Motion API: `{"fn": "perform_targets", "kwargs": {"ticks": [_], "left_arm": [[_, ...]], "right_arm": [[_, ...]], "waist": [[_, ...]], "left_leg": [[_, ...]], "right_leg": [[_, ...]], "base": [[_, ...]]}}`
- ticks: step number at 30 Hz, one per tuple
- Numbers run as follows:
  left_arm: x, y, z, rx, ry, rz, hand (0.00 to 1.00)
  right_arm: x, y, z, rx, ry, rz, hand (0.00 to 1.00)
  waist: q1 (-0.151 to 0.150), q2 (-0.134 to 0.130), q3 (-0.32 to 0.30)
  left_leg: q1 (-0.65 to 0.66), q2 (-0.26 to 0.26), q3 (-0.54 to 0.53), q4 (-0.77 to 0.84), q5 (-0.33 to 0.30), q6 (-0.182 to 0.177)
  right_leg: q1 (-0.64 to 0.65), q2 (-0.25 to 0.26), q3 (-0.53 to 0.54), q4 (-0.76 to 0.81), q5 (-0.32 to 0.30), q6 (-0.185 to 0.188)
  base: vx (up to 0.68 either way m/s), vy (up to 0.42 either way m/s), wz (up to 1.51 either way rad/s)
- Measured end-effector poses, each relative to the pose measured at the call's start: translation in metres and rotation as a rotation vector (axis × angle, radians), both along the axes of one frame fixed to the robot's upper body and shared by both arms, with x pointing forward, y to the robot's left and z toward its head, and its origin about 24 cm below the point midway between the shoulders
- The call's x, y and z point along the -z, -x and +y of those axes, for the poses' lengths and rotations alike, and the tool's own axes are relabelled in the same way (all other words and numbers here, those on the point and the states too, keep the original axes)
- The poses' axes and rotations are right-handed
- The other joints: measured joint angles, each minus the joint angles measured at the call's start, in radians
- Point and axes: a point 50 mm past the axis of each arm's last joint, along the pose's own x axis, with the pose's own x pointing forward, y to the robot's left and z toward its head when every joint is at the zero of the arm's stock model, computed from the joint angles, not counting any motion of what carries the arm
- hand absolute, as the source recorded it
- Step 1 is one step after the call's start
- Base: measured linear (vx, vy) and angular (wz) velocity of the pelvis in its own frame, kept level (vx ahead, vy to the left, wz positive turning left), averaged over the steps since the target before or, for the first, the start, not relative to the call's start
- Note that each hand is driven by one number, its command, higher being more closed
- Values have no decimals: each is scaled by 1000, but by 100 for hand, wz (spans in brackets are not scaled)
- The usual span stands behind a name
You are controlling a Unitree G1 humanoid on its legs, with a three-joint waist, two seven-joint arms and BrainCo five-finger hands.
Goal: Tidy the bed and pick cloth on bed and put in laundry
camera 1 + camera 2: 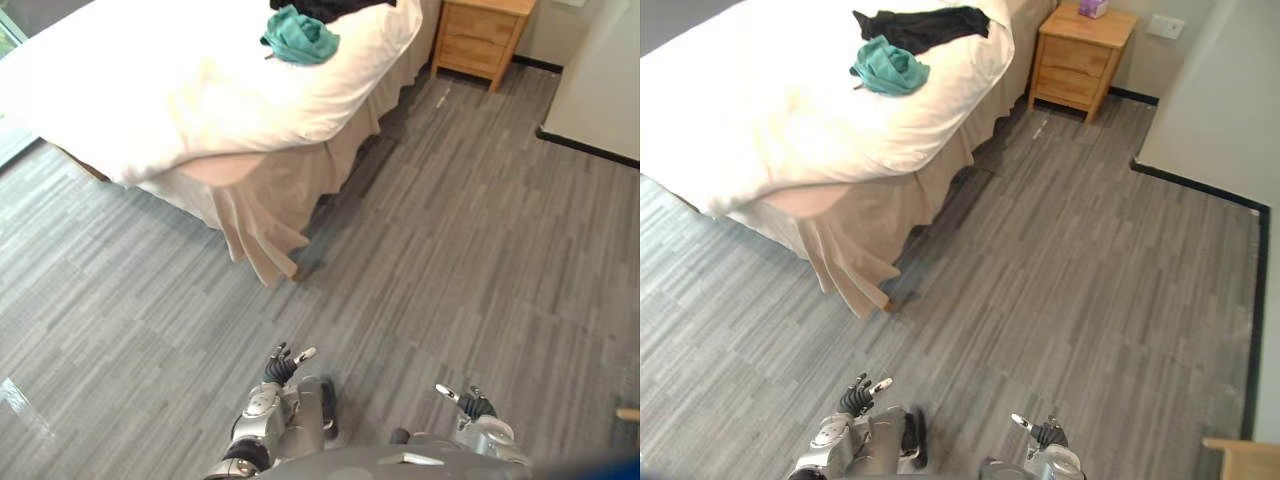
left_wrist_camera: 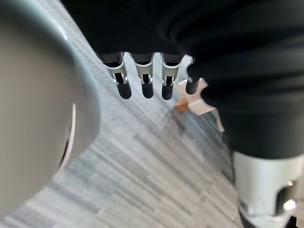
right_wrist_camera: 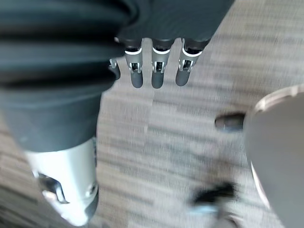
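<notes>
Bed (image 1: 760, 110) with teal cloth (image 1: 890, 67); black cloth (image 1: 925, 25)

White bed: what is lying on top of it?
A crumpled teal cloth and a black garment lie on the white duvet. Anything beneath the duvet is hidden.

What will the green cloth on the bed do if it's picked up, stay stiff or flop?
Probably flop: the green cloth lies crumpled in soft folds on the bed, so it should droop. It looks thin, likely light. It shouldn't roll.
</notes>
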Motion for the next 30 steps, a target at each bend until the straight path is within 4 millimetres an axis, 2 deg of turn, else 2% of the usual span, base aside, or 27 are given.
{"fn": "perform_targets", "kwargs": {"ticks": [1, 2, 3, 4, 5, 6, 7, 8, 9, 10, 11, 12, 13, 15, 16, 17, 18, 19, 20, 21, 22, 23, 24, 25, 26, 28, 30], "left_arm": [[0, 0, 3, 1, -8, 1, 0], [0, 0, 5, 0, -13, 2, 0], [-1, 0, 13, -2, -34, 5, 0], [0, 2, 19, -2, -47, 12, 0], [1, 3, 19, -3, -48, 19, 0], [3, 9, 21, -4, -50, 39, 0], [7, 17, 21, 4, -54, 67, 0], [8, 19, 21, 15, -59, 77, 0], [10, 24, 24, 25, -68, 100, 0], [11, 28, 25, 22, -71, 111, 0], [12, 31, 27, 33, -78, 119, 0], [12, 31, 27, 35, -79, 121, 0], [14, 35, 28, 44, -86, 138, 0], [14, 35, 29, 43, -86, 140, 0], [15, 40, 29, 41, -85, 155, 0], [17, 43, 29, 38, -84, 165, 0], [17, 43, 29, 37, -84, 165, 0], [16, 41, 31, 34, -89, 158, 0], [16, 40, 29, 3, -71, 152, 0], [15, 37, 26, 0, -63, 139, 0], [12, 27, 15, -5, -34, 100, 0], [11, 23, 12, -9, -24, 89, 0], [10, 21, 8, -27, -9, 76, 0], [10, 23, 10, -46, -4, 74, 0], [10, 23, 13, -59, -5, 69, 0], [10, 22, 10, -119, 27, 60, 0], [10, 24, 11, -154, 36, 63, 0]], "right_arm": [[3, 5, 6, -1, -17, 23, 0], [4, 6, 8, -4, -23, 26, 0], [6, 9, 14, 3, -42, 38, 0], [7, 13, 18, 8, -54, 51, 0], [8, 13, 18, 8, -57, 51, 0], [8, 13, 19, 7, -62, 50, 0], [8, 16, 17, 9, -59, 53, 0], [8, 16, 15, 14, -57, 53, 0], [7, 16, 12, 15, -46, 46, 0], [6, 14, 9, 11, -36, 34, 0], [4, 10, 8, 12, -33, 22, 0], [4, 9, 8, 13, -32, 20, 0], [2, 3, 8, 9, -30, 2, 0], [0, -2, 8, 0, -26, -15, 0], [-1, -5, 7, -14, -20, -23, 0], [-2, -8, 9, -28, -19, -28, 0], [-2, -8, 10, -35, -19, -29, 0], [-1, -8, 14, -61, -24, -29, 0], [-3, -11, 12, -57, -25, -43, 0], [-4, -15, 11, -59, -20, -53, 0], [-8, -25, 7, -62, -7, -84, 0], [-10, -27, 5, -63, -3, -95, 0], [-12, -27, 0, -57, 8, -112, 0], [-8, -18, 6, -87, -5, -88, 0], [-5, -11, 9, -83, -16, -74, 0], [-6, -13, 7, -86, -14, -73, 0], [-6, -15, 8, -101, -13, -72, 0]], "waist": [[7, -29, -14], [8, -43, -20], [14, -78, -38], [16, -95, -46], [17, -95, -46], [16, -92, -46], [7, -82, -45], [5, -79, -43], [-1, -73, -40], [-9, -71, -40], [-17, -67, -38], [-18, -67, -38], [-18, -58, -33], [-18, -50, -28], [-21, -43, -24], [-23, -42, -23], [-22, -45, -24], [-26, -65, -27], [-24, -37, -23], [-19, -26, -18], [-21, 1, 9], [-27, 3, 23], [-41, -9, 24], [-52, -42, 6], [-52, -71, -4], [-44, -50, -6], [-39, -34, -13]], "left_leg": [[10, -34, 8, -1, 28, 46], [12, -44, 11, -6, 22, 46], [20, -74, 14, 1, 7, 76], [60, -96, 19, 3, -28, 93], [82, -100, 18, 2, -42, 96], [144, -108, 10, -8, -78, 99], [232, -115, -16, -35, -113, 100], [260, -117, -26, -42, -123, 100], [332, -120, -49, -63, -147, 97], [393, -119, -73, -87, -157, 93], [446, -111, -98, -113, -162, 83], [453, -109, -101, -115, -163, 81], [501, -87, -121, -123, -182, 49], [532, -67, -135, -122, -199, 20], [556, -45, -155, -120, -216, -7], [576, -22, -178, -118, -235, -40], [581, -16, -184, -116, -243, -51], [585, -11, -214, -99, -269, -79], [580, 29, -248, -74, -308, -82], [566, 45, -245, -61, -306, -85], [566, 56, -254, -55, -278, -78], [575, 67, -263, -50, -262, -79], [585, 73, -310, -46, -249, -78], [586, 66, -378, -45, -251, -82], [584, 61, -402, -48, -255, -88], [557, 132, -471, -38, -254, -103], [523, 158, -498, -14, -228, -118]], "right_leg": [[10, -25, 10, 8, 2, 2], [6, -36, 9, 14, 7, 2], [-7, -71, 17, 55, 28, 31], [-23, -91, 44, 164, 44, 58], [-34, -96, 52, 214, 56, 72], [-76, -106, 84, 380, 111, 94], [-146, -115, 112, 623, 221, 172], [-176, -120, 116, 714, 227, 181], [-262, -144, 86, 924, 208, 155], [-326, -176, 19, 1033, 174, 115], [-371, -196, -48, 1051, 117, 93], [-377, -197, -56, 1048, 109, 90], [-434, -195, -122, 969, 65, 77], [-470, -174, -153, 846, 44, 72], [-490, -133, -148, 691, 45, 64], [-501, -81, -120, 485, 80, 51], [-504, -66, -103, 408, 112, 43], [-501, -39, -23, 208, 239, 34], [-477, 6, -2, 172, 341, 18], [-480, 8, -3, 175, 339, 20], [-518, 26, 79, 286, 321, 33], [-547, 26, 129, 376, 297, 54], [-617, 29, 174, 519, 200, 70], [-593, 9, 242, 438, 195, 64], [-586, -6, 266, 427, 173, 117], [-581, 8, 150, 494, 102, 75], [-571, 10, 92, 498, 80, 50]], "base": [[599, 285, 1], [497, 217, 19], [534, 222, 27], [438, 186, 23], [572, 248, 11], [557, 253, 13], [656, 288, 19], [612, 238, 42], [475, 134, 51], [575, 120, 73], [386, 62, 55], [463, 6, 63], [435, -47, 49], [438, -89, 47], [453, -195, 57], [550, -254, 60], [478, -291, 75], [462, -335, 73], [433, -317, 70], [364, -259, 56], [251, -128, 49], [262, -182, 89], [254, -301, 150], [238, -378, 169], [229, -357, 176], [210, -349, 137], [140, -305, 93]]}}
